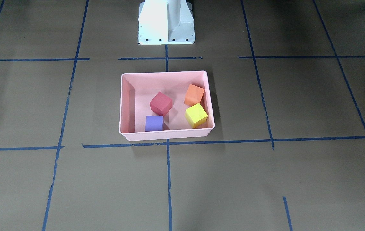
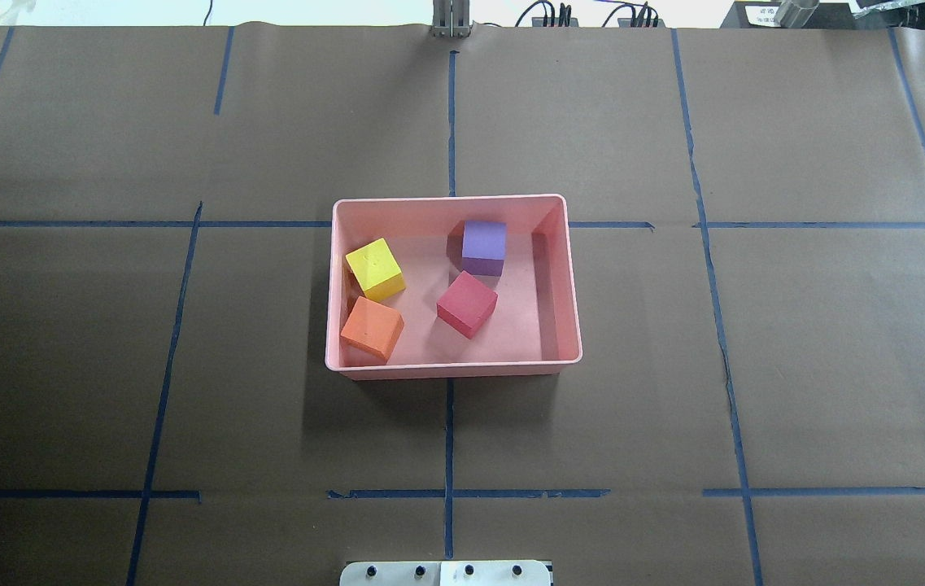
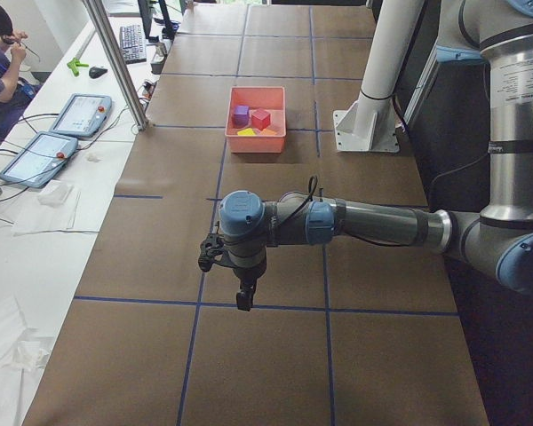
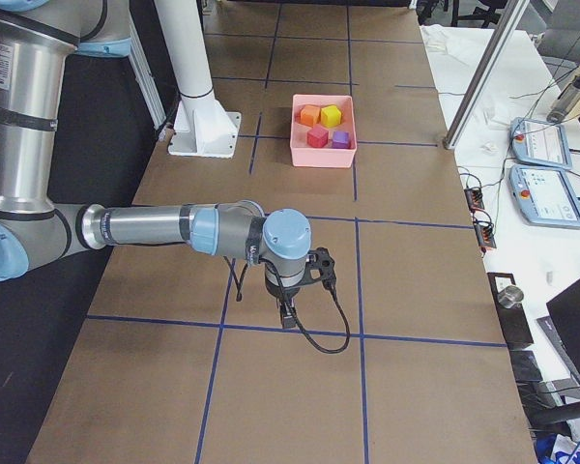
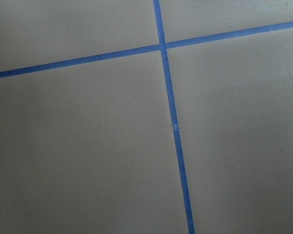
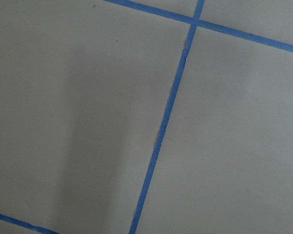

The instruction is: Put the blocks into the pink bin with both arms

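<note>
The pink bin [image 1: 166,136] sits mid-table, also in the overhead view [image 2: 450,368]. All four blocks lie inside it: red [image 1: 160,103], purple [image 1: 154,123], orange [image 1: 194,94] and yellow-green [image 1: 196,115]. Overhead, red [image 2: 467,303] and purple [image 2: 484,247] are on the right, orange [image 2: 372,327] and yellow-green [image 2: 375,268] on the left. My left gripper [image 3: 244,297] hangs over bare table far from the bin, seen only from the left side. My right gripper [image 4: 288,317] likewise, seen only from the right side. I cannot tell whether either is open or shut.
The white pedestal base [image 1: 166,22] stands behind the bin. Blue tape lines cross the brown paper. An operator [image 3: 0,53] sits at a side bench with tablets [image 3: 62,133]. A metal post [image 3: 115,62] rises at the table's edge. Both wrist views show only paper and tape.
</note>
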`<action>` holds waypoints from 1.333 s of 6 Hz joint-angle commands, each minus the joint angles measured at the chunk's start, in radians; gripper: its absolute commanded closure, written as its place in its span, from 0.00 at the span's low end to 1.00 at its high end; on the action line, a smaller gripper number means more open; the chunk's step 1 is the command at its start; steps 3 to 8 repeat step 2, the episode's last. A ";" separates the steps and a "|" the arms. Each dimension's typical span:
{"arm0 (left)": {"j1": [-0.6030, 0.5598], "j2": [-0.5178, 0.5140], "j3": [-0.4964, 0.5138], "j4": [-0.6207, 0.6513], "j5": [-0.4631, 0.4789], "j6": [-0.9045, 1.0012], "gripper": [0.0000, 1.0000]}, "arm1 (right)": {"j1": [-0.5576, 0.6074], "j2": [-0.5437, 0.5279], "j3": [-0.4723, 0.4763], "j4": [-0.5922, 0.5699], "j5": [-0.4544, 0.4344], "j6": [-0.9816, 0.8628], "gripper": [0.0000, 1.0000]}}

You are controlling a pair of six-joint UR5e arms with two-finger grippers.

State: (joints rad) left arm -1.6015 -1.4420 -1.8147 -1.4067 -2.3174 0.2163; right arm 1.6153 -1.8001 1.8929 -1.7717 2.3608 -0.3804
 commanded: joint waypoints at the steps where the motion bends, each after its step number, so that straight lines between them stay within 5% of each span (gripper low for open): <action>1: 0.000 0.000 0.000 0.000 0.001 0.000 0.00 | 0.000 -0.001 0.000 0.000 0.000 0.000 0.00; 8: 0.000 0.000 0.000 0.000 0.001 0.000 0.00 | 0.000 -0.001 0.000 0.002 0.000 0.000 0.00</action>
